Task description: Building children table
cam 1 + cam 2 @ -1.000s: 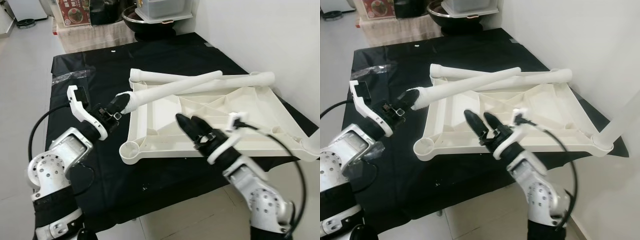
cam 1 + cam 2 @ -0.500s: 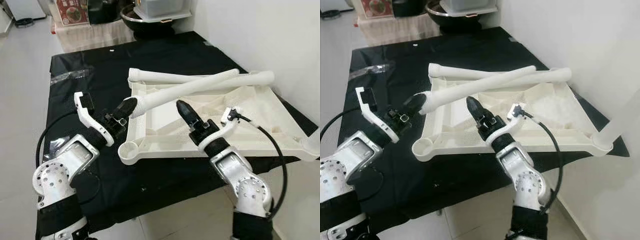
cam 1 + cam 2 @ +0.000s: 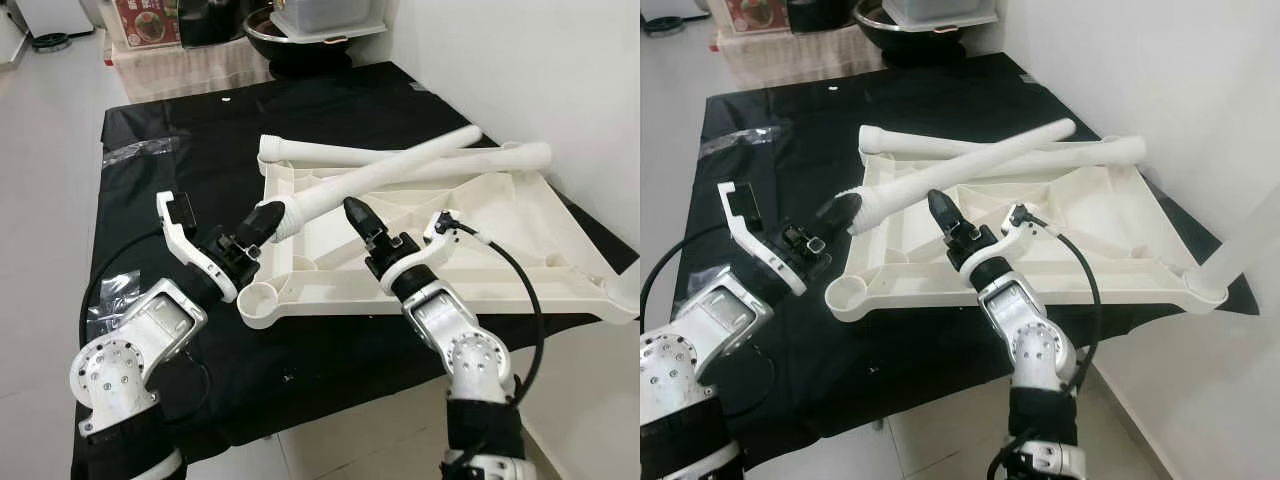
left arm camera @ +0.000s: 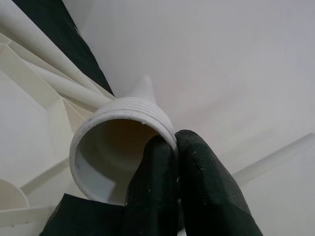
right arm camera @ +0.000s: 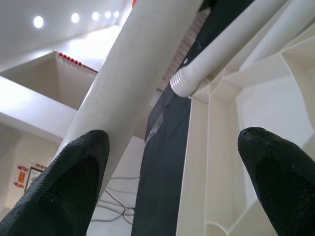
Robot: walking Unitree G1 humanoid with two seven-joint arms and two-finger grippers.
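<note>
A black sheet (image 3: pixel 180 120) is spread over a table across mid-frame, presumably to protect the parts. The white tabletop (image 3: pixel 520 240) is laid upside down at centre-right so its corner sockets face up; two loose legs (image 3: pixel 400 155) are rested along its far edge. One leg (image 3: pixel 380 175) is held slanted above it, threaded end pinched tight by the left gripper (image 3: pixel 262 220) at centre-left, likely for screwing into the near socket (image 3: pixel 258 297). The right gripper (image 3: pixel 357 217) is spread wide under the leg's middle, holding nothing. Red packaging (image 3: pixel 148 22) at upper left carries unreadable print.
</note>
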